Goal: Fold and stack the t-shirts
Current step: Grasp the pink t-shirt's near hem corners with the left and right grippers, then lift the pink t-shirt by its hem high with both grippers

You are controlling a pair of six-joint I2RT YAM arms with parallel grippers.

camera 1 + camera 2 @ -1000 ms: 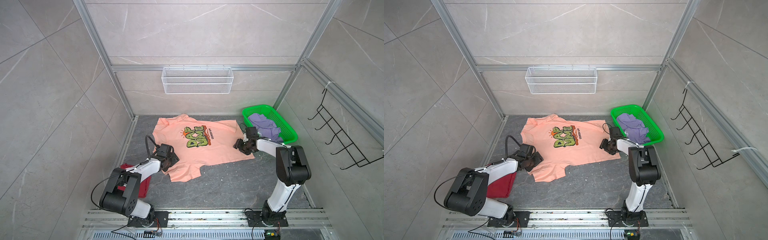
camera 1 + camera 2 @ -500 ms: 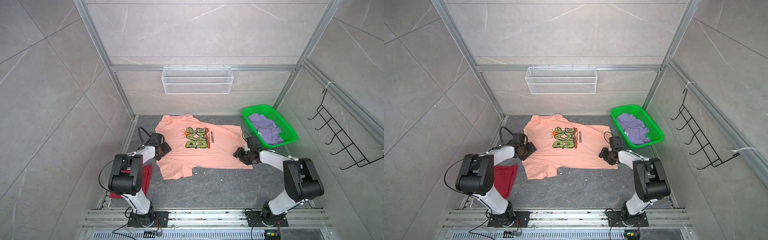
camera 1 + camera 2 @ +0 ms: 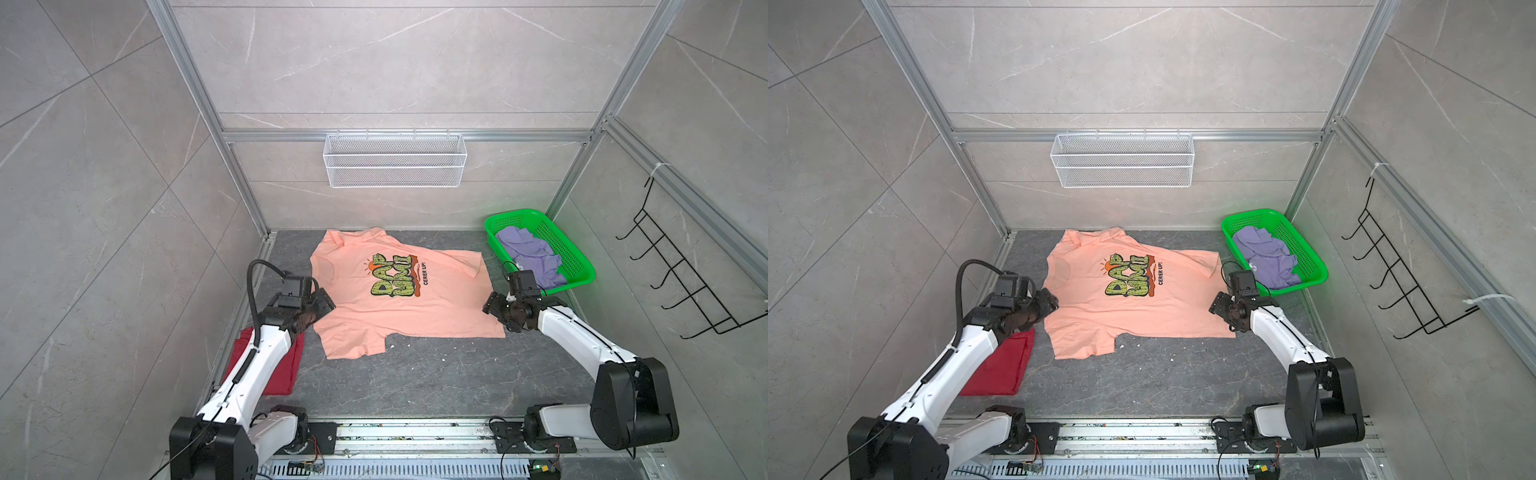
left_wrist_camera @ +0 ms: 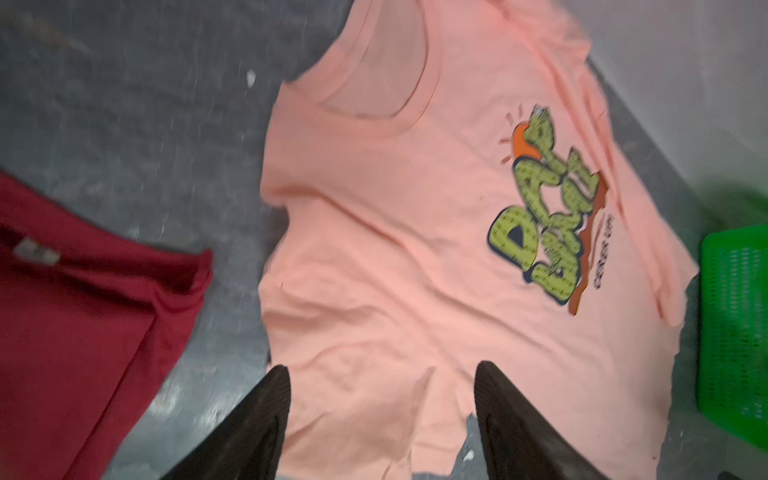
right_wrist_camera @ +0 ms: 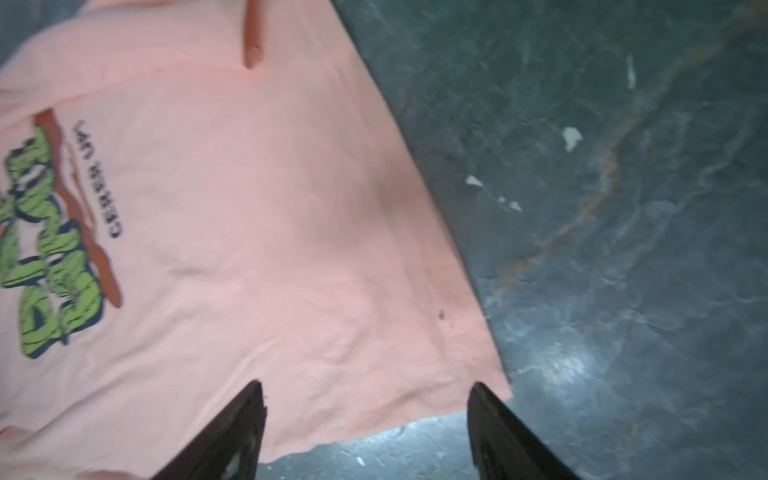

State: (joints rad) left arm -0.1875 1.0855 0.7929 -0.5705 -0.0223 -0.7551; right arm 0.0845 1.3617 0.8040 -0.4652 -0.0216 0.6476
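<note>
I've got both arms reaching in low from the front edge of the worktop (image 3: 415, 382). Left gripper (image 3: 323, 300) sits near the left edge, pointing inward, its 2 fingers (image 4: 266, 415) spread wide. Right gripper (image 3: 489, 306) sits near the right edge, also pointing inward, jaws wide apart, elbow bent by the front-right corner.

Since last second: right gripper (image 5: 365, 386) jaws spread wider at hem; left gripper (image 4: 382, 365) moved farther left; peach-orange t-shirt (image 3: 415, 320) flatter.
</note>
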